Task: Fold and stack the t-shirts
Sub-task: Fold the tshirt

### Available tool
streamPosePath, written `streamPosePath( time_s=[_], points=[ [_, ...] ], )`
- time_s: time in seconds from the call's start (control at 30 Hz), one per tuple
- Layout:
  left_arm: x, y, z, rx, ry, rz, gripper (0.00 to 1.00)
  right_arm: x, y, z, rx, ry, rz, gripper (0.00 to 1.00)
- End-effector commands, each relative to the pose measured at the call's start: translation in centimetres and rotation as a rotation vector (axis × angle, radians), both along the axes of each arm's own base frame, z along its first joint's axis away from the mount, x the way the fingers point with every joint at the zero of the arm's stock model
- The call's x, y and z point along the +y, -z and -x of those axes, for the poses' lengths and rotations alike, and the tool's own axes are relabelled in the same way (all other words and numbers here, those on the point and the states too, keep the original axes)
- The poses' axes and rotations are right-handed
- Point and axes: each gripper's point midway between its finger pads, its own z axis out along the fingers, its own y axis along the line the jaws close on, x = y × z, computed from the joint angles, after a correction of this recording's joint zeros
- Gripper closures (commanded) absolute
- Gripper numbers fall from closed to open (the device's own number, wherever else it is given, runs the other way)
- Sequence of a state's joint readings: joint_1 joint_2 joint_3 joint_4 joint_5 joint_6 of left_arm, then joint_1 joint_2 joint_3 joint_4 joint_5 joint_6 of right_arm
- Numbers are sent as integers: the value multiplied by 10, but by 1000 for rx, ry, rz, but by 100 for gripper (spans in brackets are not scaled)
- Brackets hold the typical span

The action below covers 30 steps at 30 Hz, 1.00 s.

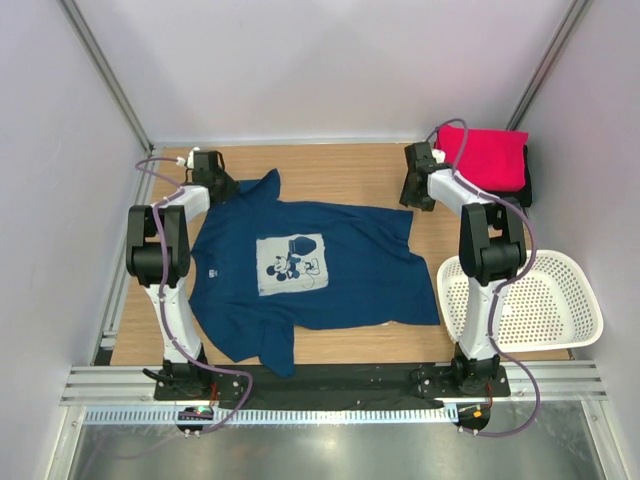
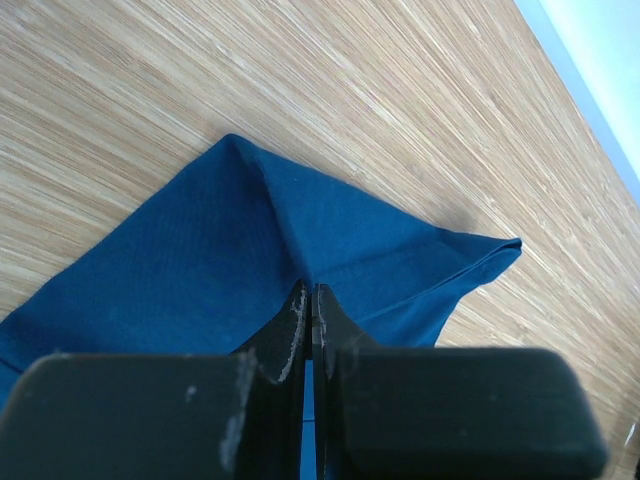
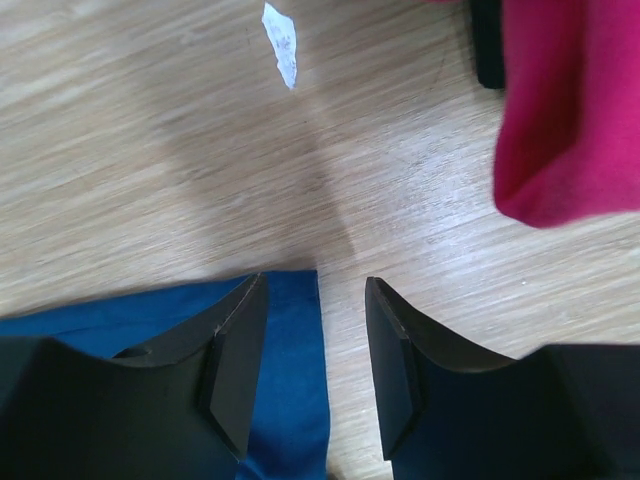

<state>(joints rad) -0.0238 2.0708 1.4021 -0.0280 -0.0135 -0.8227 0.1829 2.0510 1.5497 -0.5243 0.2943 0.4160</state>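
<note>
Plainly the navy t-shirt (image 1: 350, 285) is light and limp. It is soft knit cloth that drapes, creases and probably slides easily over the wooden surface (image 1: 350, 165), keeping no shape of its own. It lies print-up across the middle of the surface, between the two arms, with one flap reaching toward the near edge on the left.

I judge it best taken by corners, hems or sleeve seams, where the cloth is doubled and a pinch will bite. A pinch in the open middle would only raise a tent. It likely needs two holds at once to keep an edge straight while folding.

The left fingers (image 2: 300, 310) are pressed together, pinching a raised ridge of the navy cloth at its far-left corner. The right fingers (image 3: 255, 305) stand spread above the far-right corner. One is over the cloth's edge and the other over bare wood, and they hold nothing.

A folded pink-red t-shirt (image 1: 490, 155) sits on a black t-shirt (image 1: 526, 185) in the far-right corner, near the right fingers, so a wide sweep there could drag that stack. The white perforated basket (image 1: 575, 320) stands just beside the shirt's right edge; whether they touch I cannot tell. A small white scrap (image 3: 282, 42) lies on the wood ahead.
</note>
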Motion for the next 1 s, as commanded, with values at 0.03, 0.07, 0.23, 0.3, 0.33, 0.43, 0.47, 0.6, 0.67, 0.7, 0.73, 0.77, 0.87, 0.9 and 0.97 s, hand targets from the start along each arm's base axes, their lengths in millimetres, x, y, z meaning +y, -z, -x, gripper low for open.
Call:
streamPosePath(
  time_s=[0.03, 0.07, 0.23, 0.3, 0.33, 0.43, 0.47, 0.6, 0.67, 0.7, 0.73, 0.77, 0.87, 0.9, 0.97],
  points=[
    [3, -29, -5, -57, 21, -20, 100, 1, -19, -17, -83, -12, -6, 51],
    [2, -30, -5, -57, 22, -19, 100, 2, -19, -18, -88, -18, -13, 51],
    [3, -27, -4, -51, 22, -21, 100, 6, -6, -10, -57, -26, -31, 52],
    [2, -25, -3, -45, 24, -21, 100, 5, 1, -7, -42, -26, -31, 52],
    [3, -26, -4, -46, 23, -23, 100, 5, 4, -5, -32, -26, -32, 52],
    [3, -25, -4, -45, 25, -25, 100, 5, 9, -2, -20, -29, -30, 53],
    [3, -26, -5, -45, 25, -25, 100, 5, 10, -1, -16, -30, -28, 53],
    [3, -26, -6, -45, 26, -27, 100, 5, 14, -1, -15, -31, -28, 55],
    [3, -25, -6, -42, 28, -30, 100, 5, 16, -3, -15, -30, -25, 57],
    [3, -26, -6, -45, 31, -30, 100, 5, 17, -4, -16, -32, -24, 59],
    [3, -28, -7, -50, 31, -31, 100, 4, 18, -5, -15, -30, -22, 59],
    [3, -28, -7, -48, 32, -32, 100, 3, 21, -5, -14, -28, -20, 61],
    [-2, -34, -8, -61, 57, -19, 100, 5, 25, -6, -6, -29, -25, 64],
    [-2, -35, -9, -61, 59, -19, 100, 5, 25, -7, -8, -29, -25, 64],
    [-3, -39, -10, -66, 66, -21, 100, 5, 27, -6, -5, -26, -24, 64]
  ],
)
